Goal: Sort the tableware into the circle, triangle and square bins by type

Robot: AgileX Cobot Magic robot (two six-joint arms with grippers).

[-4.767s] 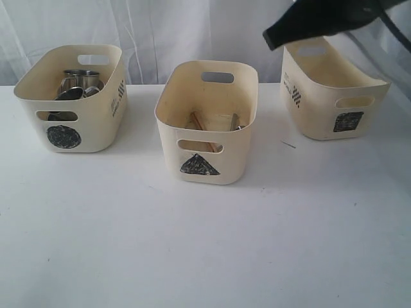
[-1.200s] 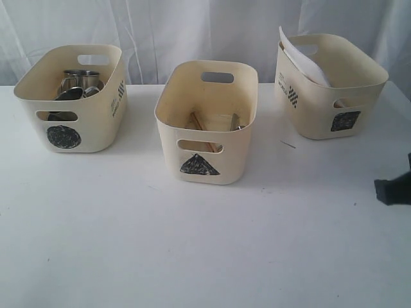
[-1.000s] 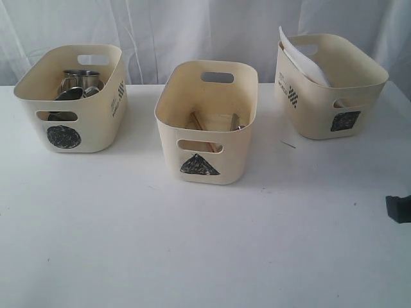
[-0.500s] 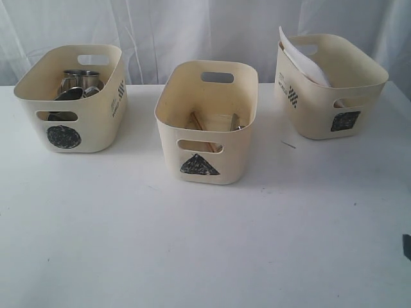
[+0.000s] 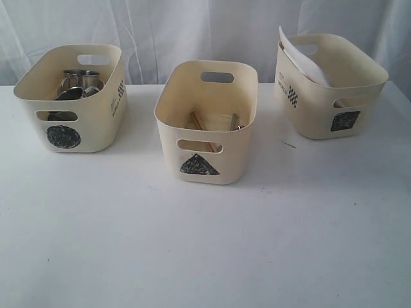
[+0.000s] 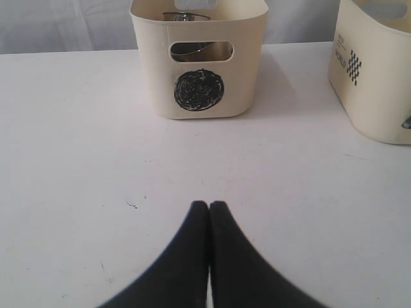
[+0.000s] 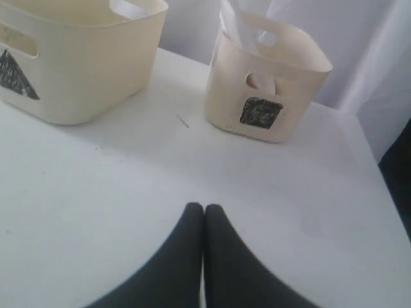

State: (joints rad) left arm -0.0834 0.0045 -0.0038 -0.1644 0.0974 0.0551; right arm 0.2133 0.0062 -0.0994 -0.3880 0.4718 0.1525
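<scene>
White curtain (image 5: pixel 192 32) hangs behind a white tabletop (image 5: pixel 205 244), and the triangle bin (image 5: pixel 207 122) sits mid-table with wooden chopsticks (image 5: pixel 199 122) and a glint of steel lying in its bottom. On the left arm's side of the triangle bin, the circle bin (image 5: pixel 72 96) holds the steel mugs (image 5: pixel 80 80), piled together. On the right arm's side of the triangle bin and a little further back, the square bin (image 5: pixel 331 86) has the white plate (image 5: pixel 302 61) standing tilted against its wall, one corner poking above the rim.

The left gripper (image 6: pixel 209 205) and the right gripper (image 7: pixel 203 206) are each pinched fully together with nothing between the tips, both hanging over bare table on the near side of the triangle bin.

I'd judge the sorting about finished, so the danger now is disturbance. That raised plate corner is the likeliest thing for a passing arm to snag, and these bins look light enough to tip or skid. A thin sliver (image 5: pixel 288 144) lies between the triangle bin and the square bin; I can't tell what it is.
</scene>
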